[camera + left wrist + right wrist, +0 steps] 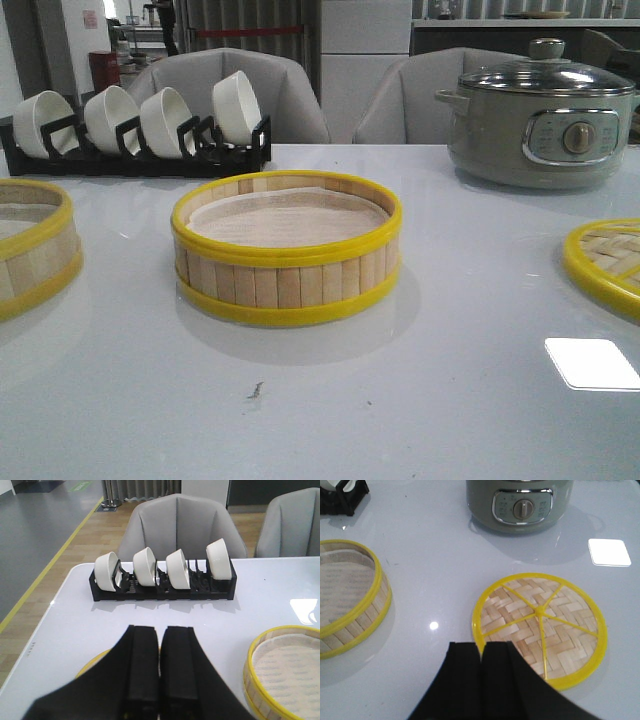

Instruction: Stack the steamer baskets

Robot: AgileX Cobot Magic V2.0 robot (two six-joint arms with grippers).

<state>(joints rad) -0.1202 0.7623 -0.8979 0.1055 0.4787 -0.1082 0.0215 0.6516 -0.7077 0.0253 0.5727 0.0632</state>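
Left hand (pixel 159 680) hovering shut, empty, directly over left basket (pixel 30 250); nearer than right hand (pixel 482 680).

Glossy white table (pixel 420 400) carries a lined steamer basket (pixel 287 248) at centre, a second basket (pixel 30 245) at its left edge, woven lid (pixel 608 262) right, black bowl rack (pixel 140 150) back left, grey pot (pixel 540 125) back right, and a small dark speck (pixel 257 390), maybe debris.

Two grey padded chairs (pixel 240 85) behind a glossy white table (pixel 420 400), wood-plank floor (pixel 75 550) beyond.
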